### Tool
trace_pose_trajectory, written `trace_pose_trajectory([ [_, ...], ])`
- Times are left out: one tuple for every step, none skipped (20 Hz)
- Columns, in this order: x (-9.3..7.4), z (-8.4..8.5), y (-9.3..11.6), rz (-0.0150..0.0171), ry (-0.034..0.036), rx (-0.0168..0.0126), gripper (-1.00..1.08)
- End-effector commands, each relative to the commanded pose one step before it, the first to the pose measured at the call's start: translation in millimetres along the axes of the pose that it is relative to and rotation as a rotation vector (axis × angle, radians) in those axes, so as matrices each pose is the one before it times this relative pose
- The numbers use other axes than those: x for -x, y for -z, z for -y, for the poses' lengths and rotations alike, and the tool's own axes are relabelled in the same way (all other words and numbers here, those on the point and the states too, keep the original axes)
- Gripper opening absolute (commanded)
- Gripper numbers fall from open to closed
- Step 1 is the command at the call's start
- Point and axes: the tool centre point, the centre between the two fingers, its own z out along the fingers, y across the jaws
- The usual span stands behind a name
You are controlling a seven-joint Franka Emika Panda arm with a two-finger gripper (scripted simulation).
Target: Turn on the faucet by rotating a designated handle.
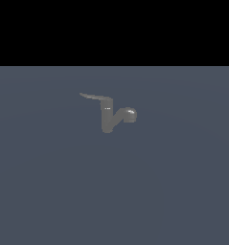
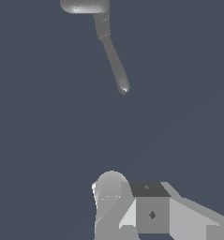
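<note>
**Approach to the lever: gripper well short of the faucet**

The faucet (image 1: pixel 107 117) stood alone on the flat grey floor (image 1: pixel 49 191), slightly above the middle of the exterior view. Its upright cylindrical body carried 2 projections: the handle (image 1: pixel 93 97), a thin tapering lever reaching from the top toward the exterior view's left, and a thicker angled arm (image 1: pixel 126 114) with a glossy round end toward the exterior view's right. No part of the robot showed in the exterior view.

In the wrist view the gripper (image 2: pixel 132 206) appeared only in part, as pale blocky shapes well apart from the faucet (image 2: pixel 101 23), with bare floor between them. It held nothing that could be seen; how wide its jaws stood could not be told.

The step in hand looked like the reach, with no contact made. To do it well, the arm should probably come to the handle's (image 2: pixel 115 65) narrow free end rather than its root, since a push there would give the most leverage. It should meet the lever's flat side squarely, push sideways around the body's axis, and avoid the angled arm.
</note>
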Motion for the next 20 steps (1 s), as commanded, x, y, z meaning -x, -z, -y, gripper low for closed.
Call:
trace_pose_trajectory([
  [-4.66, 0.82, 0.07, -0.00003, -0.01108, -0.00503, -1.0],
  [-2.77, 0.46, 0.08, -0.00015, -0.00675, -0.00297, -1.0],
  [-3.13, 0.63, 0.07, -0.00018, -0.00764, -0.00336, -1.0],
  [-3.47, 0.81, 0.05, -0.00019, -0.00846, -0.00371, -1.0],
  [-3.81, 0.96, 0.01, -0.00016, -0.00932, -0.00401, -1.0],
  [-4.23, 1.05, -0.04, -0.00009, -0.01047, -0.00438, -1.0],
  [-4.62, 1.18, -0.11, -0.00002, -0.01151, -0.00469, -1.0],
  [-5.01, 1.36, -0.19, 0.00006, -0.01261, -0.00501, -1.0],
  [-5.41, 1.57, -0.29, 0.00015, -0.01376, -0.00531, -1.0],
  [-5.83, 1.77, -0.42, 0.00026, -0.01499, -0.00559, -1.0],
  [-6.24, 2.01, -0.56, 0.00039, -0.01623, -0.00582, -1.0],
  [-6.64, 2.27, -0.73, 0.00053, -0.01751, -0.00603, -1.0],
  [-7.04, 2.55, -0.93, 0.00068, -0.01885, -0.00619, -1.0],
  [-7.43, 2.86, -1.16, 0.00083, -0.0202, -0.00631, -1.0],
  [-7.8, 3.2, -1.42, 0.00099, -0.02159, -0.00637, -1.0],
  [-8.08, 3.53, -1.69, 0.00113, -0.02279, -0.00632, -1.0],
  [-8.06, 3.75, -1.92, 0.00122, -0.02319, -0.00601, -1.0],
  [-7.97, 3.95, -2.14, 0.00127, -0.02343, -0.00565, -1.0],
  [-7.87, 4.14, -2.37, 0.0013, -0.02367, -0.0053, -1.0],
  [-7.76, 4.34, -2.59, 0.00131, -0.02388, -0.00493, -1.0],
])
